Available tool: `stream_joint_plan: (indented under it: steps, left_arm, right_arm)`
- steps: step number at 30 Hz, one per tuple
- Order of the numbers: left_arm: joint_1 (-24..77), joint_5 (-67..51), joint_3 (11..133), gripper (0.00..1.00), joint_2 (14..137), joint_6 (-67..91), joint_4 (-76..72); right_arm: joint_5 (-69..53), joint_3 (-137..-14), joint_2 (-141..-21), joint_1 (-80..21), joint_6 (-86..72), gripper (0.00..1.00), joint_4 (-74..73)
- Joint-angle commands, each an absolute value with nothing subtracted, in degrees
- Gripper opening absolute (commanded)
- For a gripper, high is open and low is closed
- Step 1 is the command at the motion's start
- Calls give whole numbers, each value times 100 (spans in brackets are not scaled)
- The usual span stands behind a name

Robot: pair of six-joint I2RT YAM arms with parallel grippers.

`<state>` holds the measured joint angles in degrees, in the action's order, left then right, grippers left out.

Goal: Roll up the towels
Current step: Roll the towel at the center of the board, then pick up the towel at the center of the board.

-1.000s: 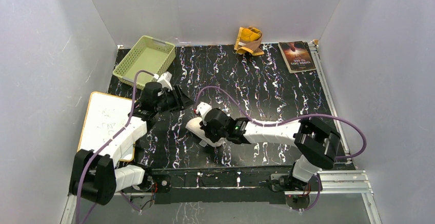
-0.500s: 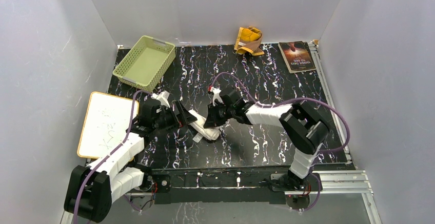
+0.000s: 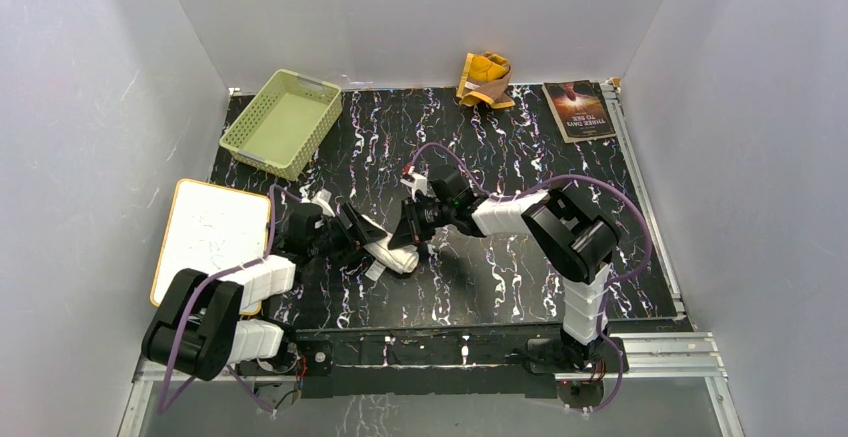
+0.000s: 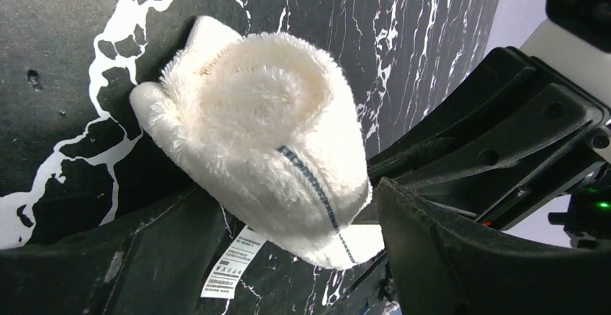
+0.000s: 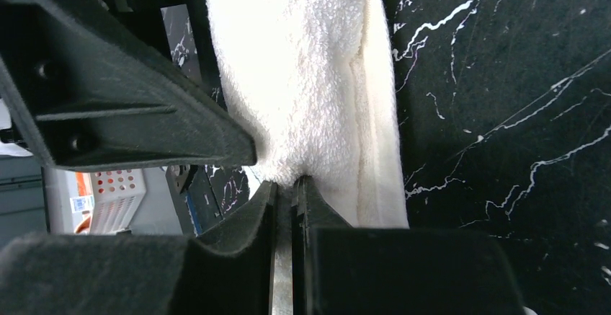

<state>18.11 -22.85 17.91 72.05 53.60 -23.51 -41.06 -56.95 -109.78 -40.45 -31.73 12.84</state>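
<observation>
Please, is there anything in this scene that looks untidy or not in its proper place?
Yes. The mustard towel lies crumpled at the far end, near the book, and is not rolled. The cream towel is rolled unevenly, and its care label sticks out from the roll.

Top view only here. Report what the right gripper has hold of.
Observer: The right gripper is shut, pinching the towel between its fingertips.
Operator: Now describe the left end.
Observer: The left gripper stands open, straddling the towel's rolled end. The spiral faces its camera.
Operator: Check for anything loose.
Observer: A care tag sticks out beneath the rolled end.
</observation>
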Motion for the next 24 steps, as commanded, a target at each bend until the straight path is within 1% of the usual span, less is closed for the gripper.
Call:
stream_joint_plan:
  steps: [1,3,6,9,10,11,12,13,16,18,24]
  left_arm:
    - [1837,-1913,1484,74,7214,5868,-3096]
    - [1837,-1746,1341,70,7113,6036,-3203]
    - [1837,-1574,1189,58,6966,6153,-3284]
    - [1841,-1485,1189,56,6920,6123,-3238]
    - [1837,-1455,1209,56,6917,6093,-3227]
    - [1837,-1424,1239,56,6923,6054,-3225]
    - [1837,-1389,1270,55,6914,6038,-3203]
    - [1837,-1344,1311,55,6895,6005,-3181]
    - [1829,-1157,1547,53,6844,5840,-3056]
    - [1799,-1094,1701,53,6867,5755,-3037]
    - [1582,-1135,2119,49,6948,5599,-2988]
  right_arm:
    - [-4235,-5827,-11133,-4055,-3223,0,1408]
    - [-4272,-5832,-11157,-4045,-3286,0,1483]
    - [-4344,-5876,-11200,-4035,-3366,0,1576]
    - [-4389,-5936,-11209,-4033,-3446,0,1662]
    - [-4398,-5963,-11188,-4032,-3472,8,1684]
    - [-4396,-5981,-11153,-4029,-3479,19,1683]
    - [-4387,-6004,-11095,-4020,-3473,28,1668]
    - [-4423,-6025,-11020,-3996,-3476,34,1662]
    - [-4453,-6137,-10703,-3817,-3462,47,1537]
    - [-4406,-6266,-10454,-3649,-3331,52,1300]
    - [-4198,-6366,-9553,-3030,-2884,56,578]
